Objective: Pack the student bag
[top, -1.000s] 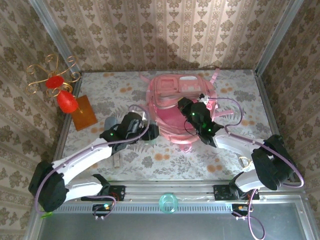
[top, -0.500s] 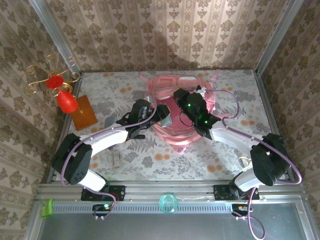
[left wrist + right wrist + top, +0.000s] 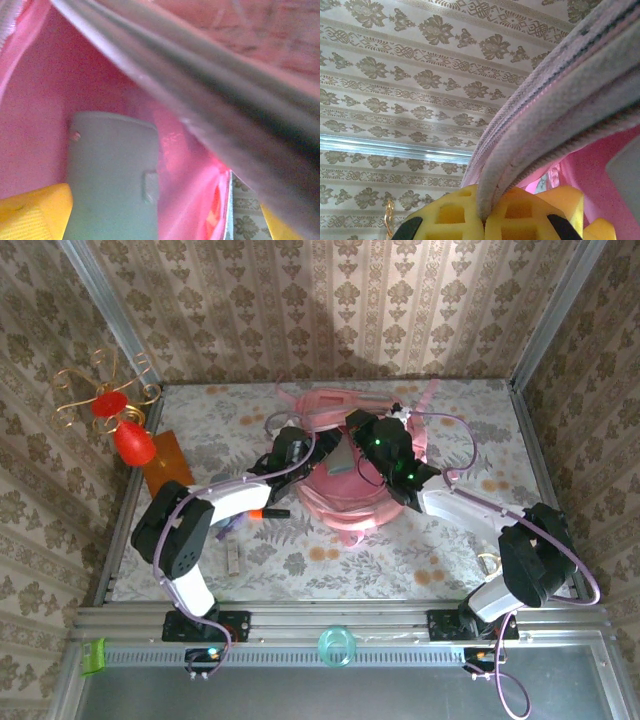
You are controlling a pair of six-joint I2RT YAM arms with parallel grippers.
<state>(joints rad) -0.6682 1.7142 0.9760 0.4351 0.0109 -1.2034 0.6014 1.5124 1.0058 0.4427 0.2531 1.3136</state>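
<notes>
Student bag (image 3: pixel 340 502), pink: I found right gripper (image 3: pixel 484 212) pinched shut on its zip rim, left gripper (image 3: pixel 157 220) spread wide inside, pale green case (image 3: pixel 110 170) lying between its fingers.

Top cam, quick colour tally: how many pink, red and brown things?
Pink: 1, student bag
Red: 2, ornaments at far left
Brown: 1, flat board
Total: 4
</notes>
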